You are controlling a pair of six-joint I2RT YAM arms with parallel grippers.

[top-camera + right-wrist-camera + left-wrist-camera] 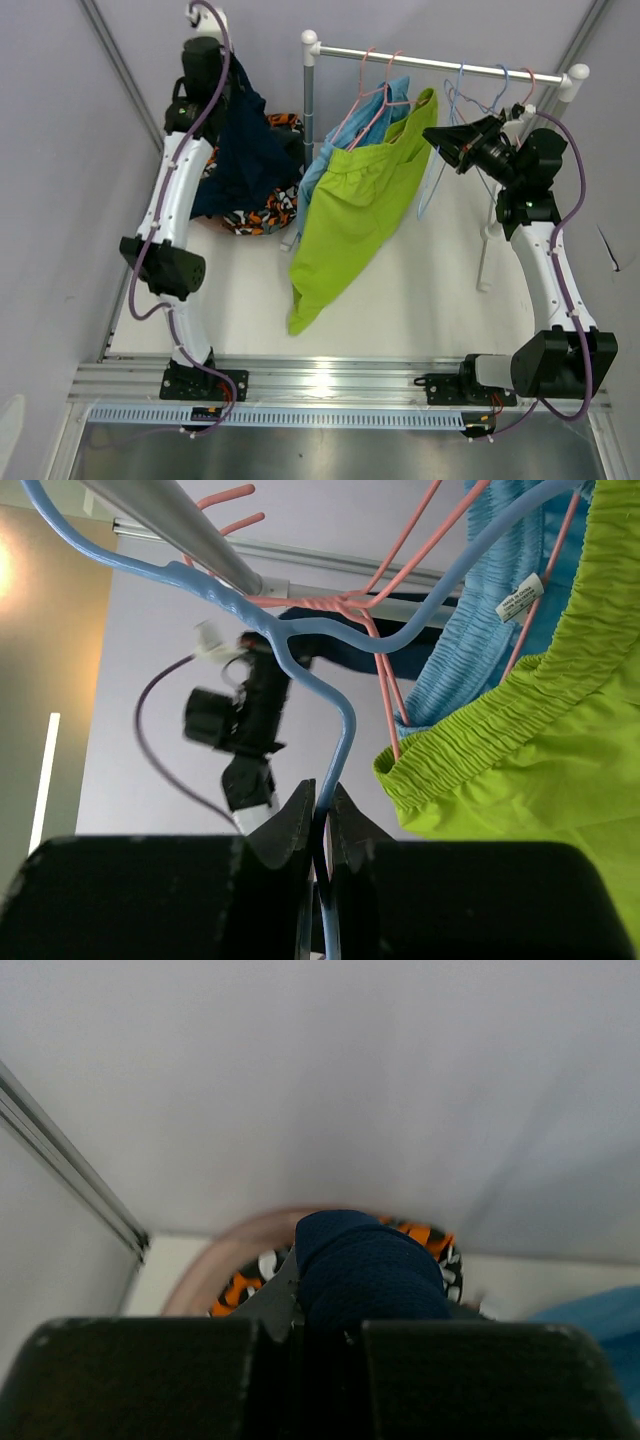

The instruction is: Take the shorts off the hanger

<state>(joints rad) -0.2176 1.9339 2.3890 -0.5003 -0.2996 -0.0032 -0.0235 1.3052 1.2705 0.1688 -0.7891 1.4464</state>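
Observation:
My left gripper [222, 70] is raised at the far left and shut on dark navy shorts [240, 140], which hang from it above the table. In the left wrist view the navy fabric [365, 1270] bulges out between the jaws [330, 1315]. Orange-black-white patterned shorts [265, 212] lie in a pinkish basin below. Lime green shorts [360, 210] and light blue shorts [330, 150] hang from pink hangers [365, 100] on the rail [440, 62]. My right gripper [440, 138] is shut on an empty blue hanger [340, 730] at its shoulder.
The white rack's posts [310, 60] stand at the back, with its right leg [487, 250] beside my right arm. More empty hangers [500, 95] hang at the rail's right end. Grey walls close in at left and back. The basin's pinkish rim curves round the patterned shorts.

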